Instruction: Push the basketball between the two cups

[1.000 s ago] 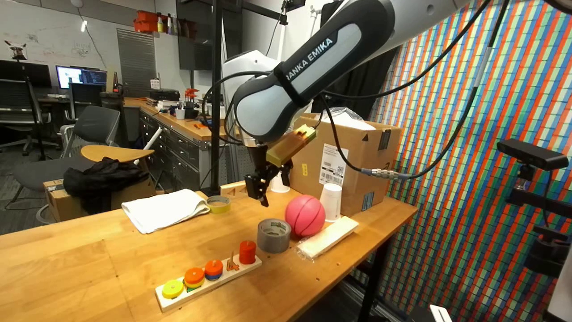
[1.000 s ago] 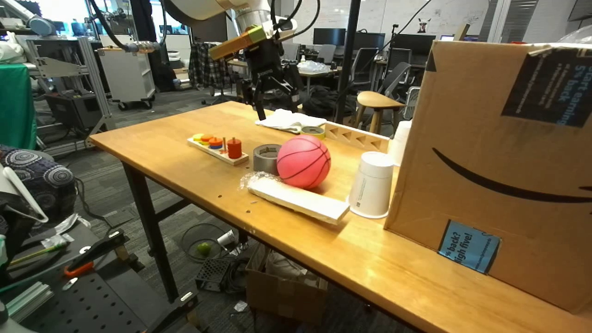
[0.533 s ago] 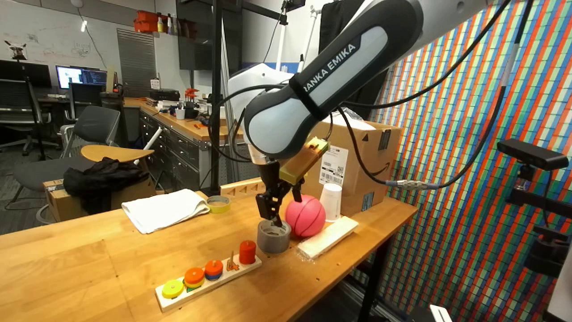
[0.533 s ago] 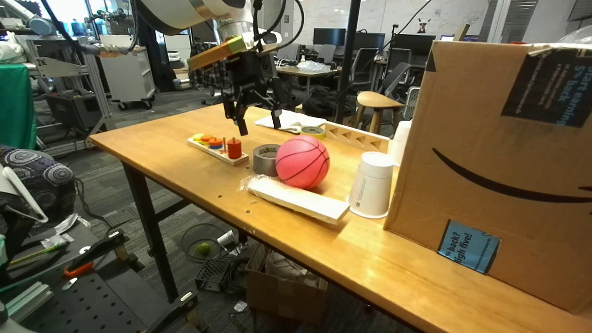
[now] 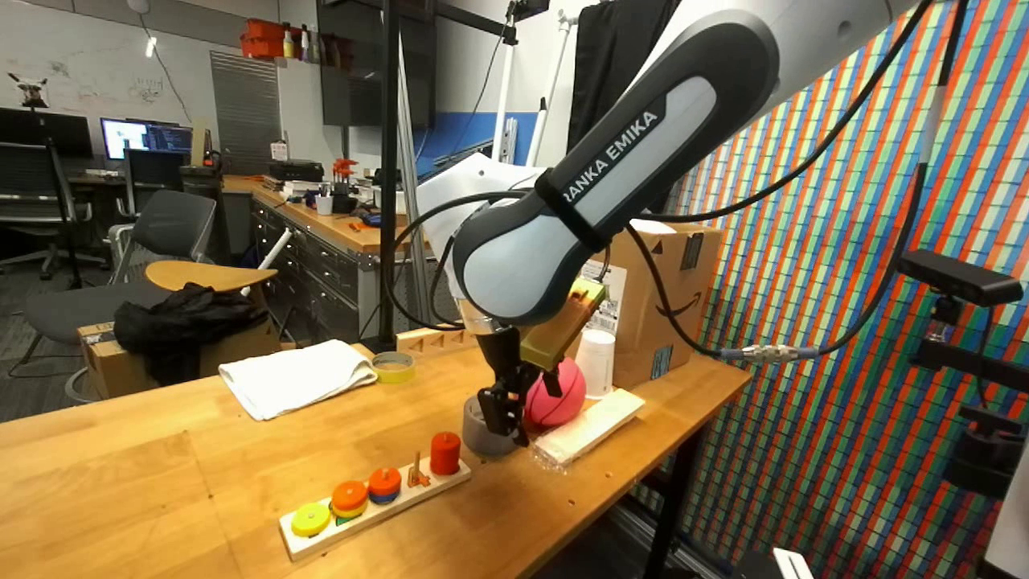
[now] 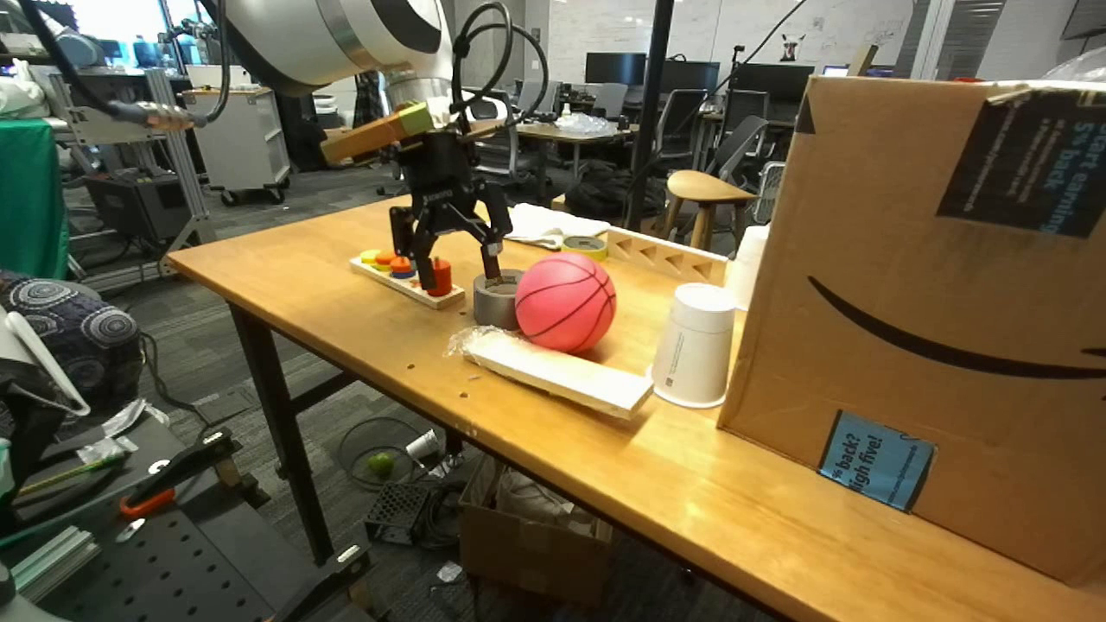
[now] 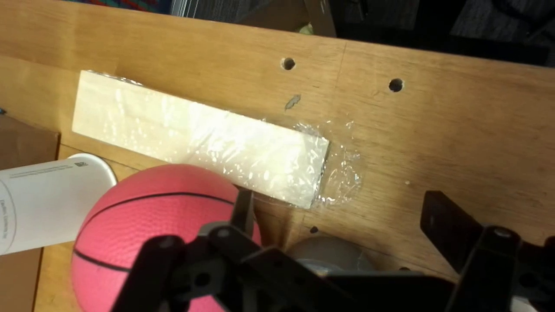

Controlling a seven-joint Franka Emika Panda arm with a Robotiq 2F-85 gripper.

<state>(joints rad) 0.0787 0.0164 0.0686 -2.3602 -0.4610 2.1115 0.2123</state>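
Basketball [image 6: 566, 302] on the bench [image 6: 665, 475] — we find it just beside the grey tape roll [image 6: 494, 307], near a white cup [image 6: 693, 350] and a plastic-wrapped board [image 7: 195, 132]. We see the jaws spread wide at the roll — whether they touch it, we cannot tell.

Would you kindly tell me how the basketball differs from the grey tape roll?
The basketball is pinkish-red with dark seams; the tape roll is grey. The basketball is a sphere, the tape roll a short ring. The basketball stands taller than the tape roll. Both rest on the wooden table.
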